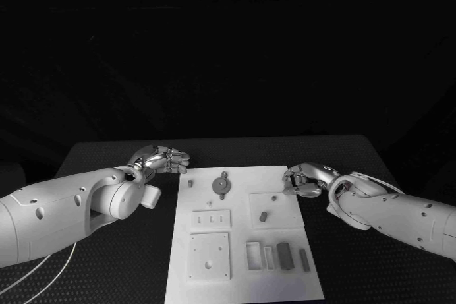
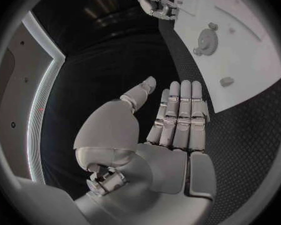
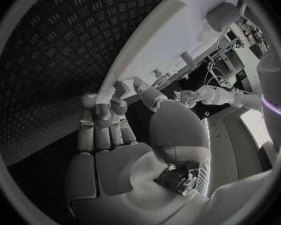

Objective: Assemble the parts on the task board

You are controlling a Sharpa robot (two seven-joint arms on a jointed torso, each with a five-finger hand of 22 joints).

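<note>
Task board lies between the empty, loosely spread left robot hand and right robot hand.

White task board, grey parts, black table — tread-patterned, silver hands — left hand, right hand

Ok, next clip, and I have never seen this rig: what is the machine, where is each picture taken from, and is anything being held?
It is a robot with two white arms ending in silver hands, at a black table. One picture looks down from its head; each round one comes from a camera behind a wrist. The white task board lies mid-table with small grey parts on it, among them a gear. The left hand hovers off the board's far left corner, fingers apart, holding nothing. The right hand sits at the board's right edge, fingers curled; nothing shows in it.
</note>
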